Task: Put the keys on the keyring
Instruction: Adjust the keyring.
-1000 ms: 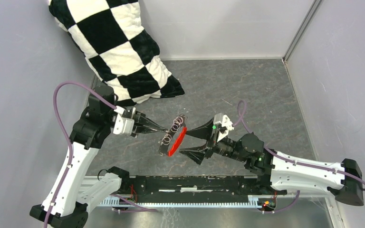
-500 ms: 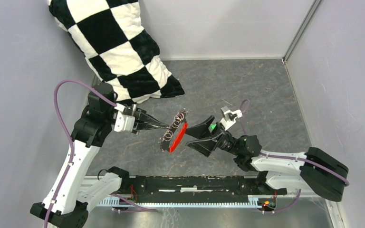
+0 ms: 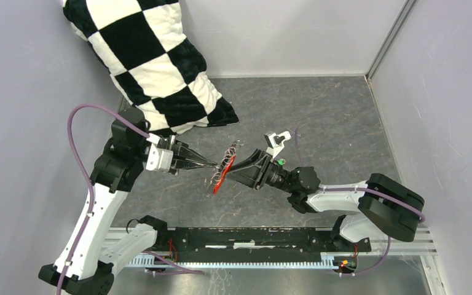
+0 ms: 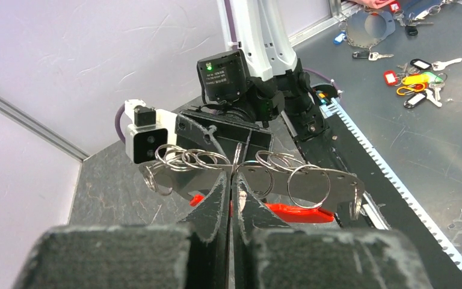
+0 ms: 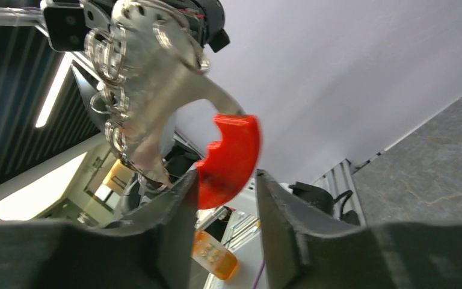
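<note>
The keyring [image 3: 226, 161] hangs aloft, silvery with a red tag [image 3: 221, 179].

- The keyring [image 3: 224, 165], overhead view: rings and links too small to separate.
- The red tag [image 4: 295, 212], left wrist view: largely hidden behind the metal plate [image 4: 343, 186] and left fingers [image 4: 213, 205]; blurred in right wrist view.
- The checkered pillow [image 3: 141, 55]: cut off by top edge.

Silvery rings [image 4: 186, 158] and a bright red tag [image 5: 231, 156] on the keyring [image 3: 223, 171], white-and-black arms [image 3: 92, 215] with purple cables [image 3: 72, 132], a small green light [image 3: 281, 161], a dark grey marbled table [image 3: 319, 117], a black-and-white chequered pillow [image 3: 150, 61] and plain pale grey walls [image 3: 283, 31]
</note>
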Controlling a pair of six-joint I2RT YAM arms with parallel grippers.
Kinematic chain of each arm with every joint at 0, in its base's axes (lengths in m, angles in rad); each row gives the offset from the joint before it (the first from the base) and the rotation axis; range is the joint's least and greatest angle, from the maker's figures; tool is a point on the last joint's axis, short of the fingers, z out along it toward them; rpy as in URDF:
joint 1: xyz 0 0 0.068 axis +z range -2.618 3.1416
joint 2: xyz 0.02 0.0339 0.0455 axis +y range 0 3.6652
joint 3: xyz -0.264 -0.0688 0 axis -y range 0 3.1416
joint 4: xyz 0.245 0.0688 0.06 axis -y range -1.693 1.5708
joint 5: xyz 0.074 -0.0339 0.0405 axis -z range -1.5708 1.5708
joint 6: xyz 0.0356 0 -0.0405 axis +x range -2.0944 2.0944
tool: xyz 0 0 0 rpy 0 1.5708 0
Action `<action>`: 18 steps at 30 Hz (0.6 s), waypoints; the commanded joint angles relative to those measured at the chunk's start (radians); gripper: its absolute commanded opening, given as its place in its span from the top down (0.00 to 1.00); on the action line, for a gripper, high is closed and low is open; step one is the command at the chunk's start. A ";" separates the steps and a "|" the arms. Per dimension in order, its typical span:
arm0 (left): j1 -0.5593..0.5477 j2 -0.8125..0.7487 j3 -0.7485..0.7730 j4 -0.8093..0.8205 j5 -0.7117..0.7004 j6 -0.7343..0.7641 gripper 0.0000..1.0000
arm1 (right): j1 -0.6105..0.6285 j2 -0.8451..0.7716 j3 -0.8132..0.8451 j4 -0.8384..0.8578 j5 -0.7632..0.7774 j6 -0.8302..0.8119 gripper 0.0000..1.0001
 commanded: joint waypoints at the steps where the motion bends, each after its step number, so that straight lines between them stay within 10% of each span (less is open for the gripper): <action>1: -0.005 -0.015 0.033 0.040 0.029 -0.047 0.98 | -0.001 -0.008 0.062 0.479 -0.034 0.004 0.64; 9: -0.005 -0.029 0.008 0.044 0.040 -0.061 0.98 | -0.001 -0.040 0.060 0.478 -0.069 0.018 0.99; 18: -0.004 -0.049 -0.011 0.045 0.042 -0.093 0.98 | -0.002 -0.106 0.030 0.477 -0.089 -0.011 0.99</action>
